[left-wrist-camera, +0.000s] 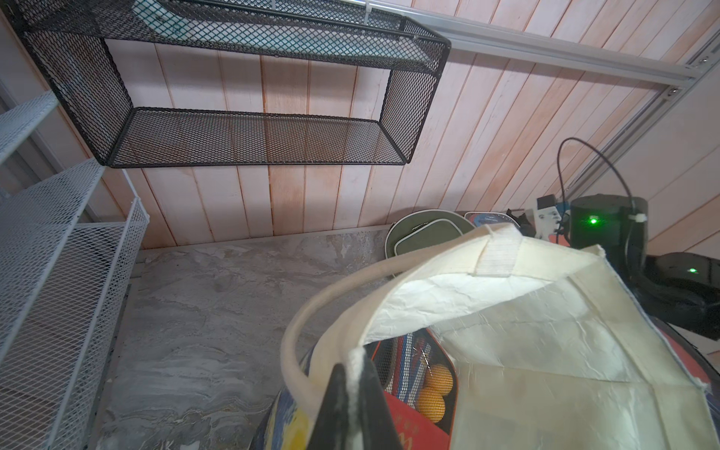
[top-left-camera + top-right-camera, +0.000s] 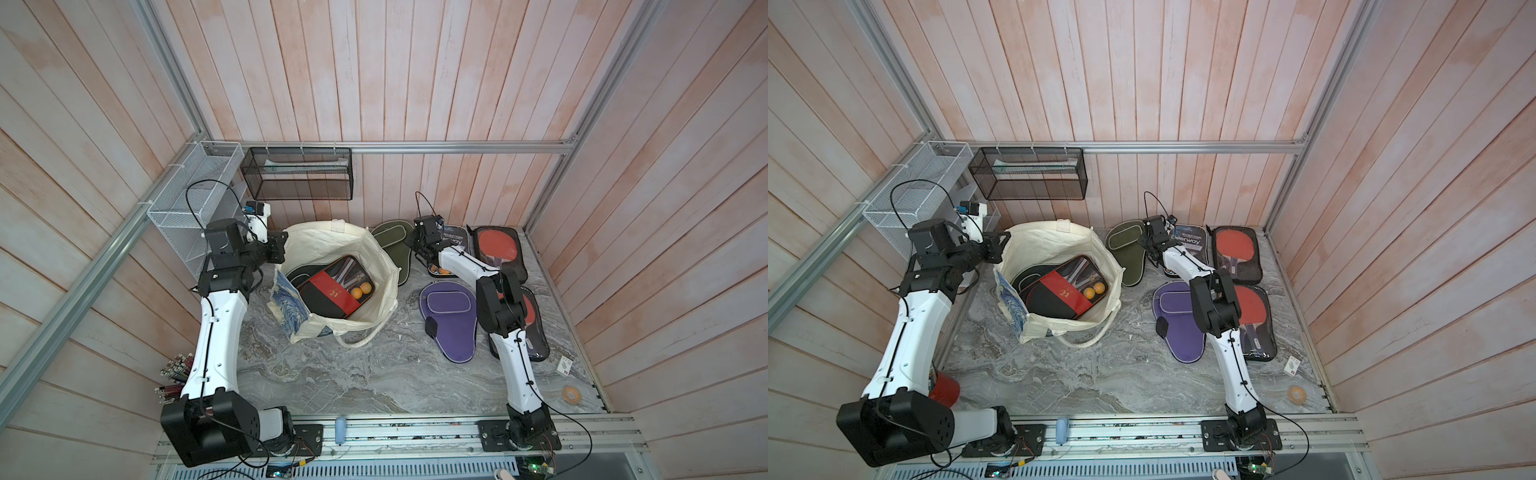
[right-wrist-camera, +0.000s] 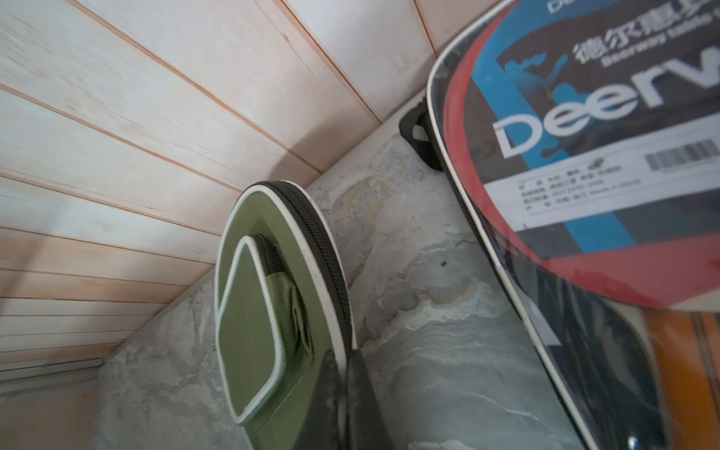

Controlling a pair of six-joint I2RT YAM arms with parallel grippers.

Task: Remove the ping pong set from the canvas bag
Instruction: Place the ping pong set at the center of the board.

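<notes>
The cream canvas bag (image 2: 328, 239) (image 2: 1054, 243) stands open at the back left of the marble table, its blue print side facing my left arm. Inside lies the ping pong set (image 2: 330, 293) (image 2: 1065, 293), a red and black case with two orange balls, also seen in the left wrist view (image 1: 413, 413). My left gripper (image 2: 277, 249) (image 1: 353, 368) is shut on the bag's rim beside a rope handle (image 1: 296, 350). My right gripper (image 2: 419, 249) (image 3: 345, 356) is shut on the white-piped edge of an olive green paddle case (image 3: 269, 311) (image 2: 392, 243) to the right of the bag.
A purple paddle case (image 2: 449, 322), a Deerway pack (image 2: 455, 241) and two clear cases with red paddles (image 2: 496, 249) (image 2: 534, 328) lie on the right. A black mesh shelf (image 2: 297, 174) and a white wire rack (image 2: 187, 208) hang at the back left. A tape roll (image 2: 571, 394) lies front right.
</notes>
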